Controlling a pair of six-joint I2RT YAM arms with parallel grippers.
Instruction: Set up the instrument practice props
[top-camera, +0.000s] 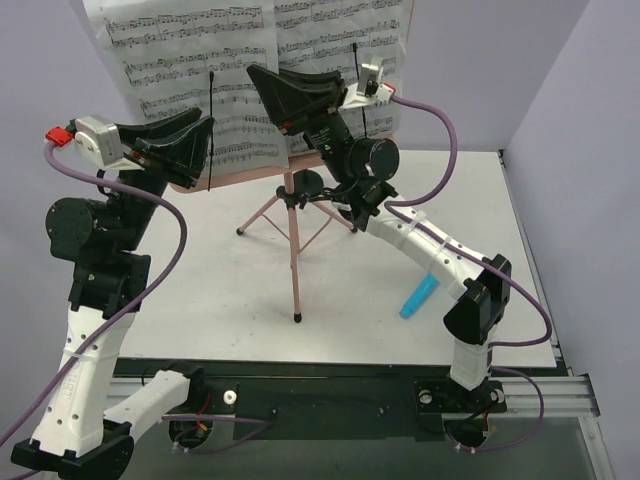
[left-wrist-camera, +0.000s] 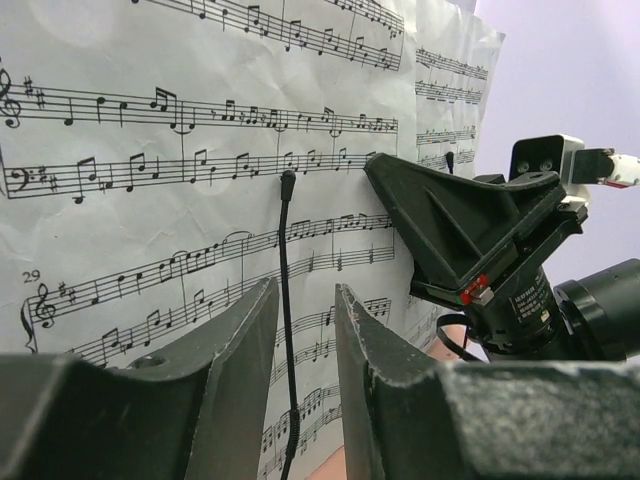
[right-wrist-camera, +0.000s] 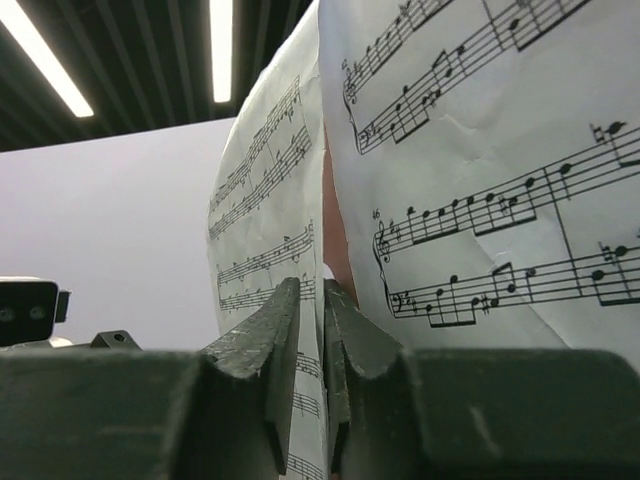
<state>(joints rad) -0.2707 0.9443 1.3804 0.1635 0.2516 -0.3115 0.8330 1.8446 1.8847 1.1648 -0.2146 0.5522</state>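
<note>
– Pink desk of the music stand: where is it?
– At the far middle of the table, up on its pink tripod. The tripod's three legs are spread on the white top. Only the desk's lower edge shows from above; the rest is covered.
– Covered by what?
– Two sheets of music side by side, the left page and the right page, leaning against the desk. A black wire holder stands upright across the left page, and a second wire stands across the right one.
– And the left gripper?
– It is raised in front of the lower part of the left page, with its fingers apart. From its own camera the wire holder shows in the gap between them. Whether either finger touches it, I cannot tell.
– The right gripper?
– It is at the seam where the pages meet, above the desk's lower edge. Its fingers are drawn together to a thin slit, open around the inner edge of the left page. That page bows away from the desk there, and a strip of pink shows between the two sheets.
– Anything else about?
– A blue tube lies on the table to the right, just beside the right forearm in the overhead view and well apart from the tripod.
</note>
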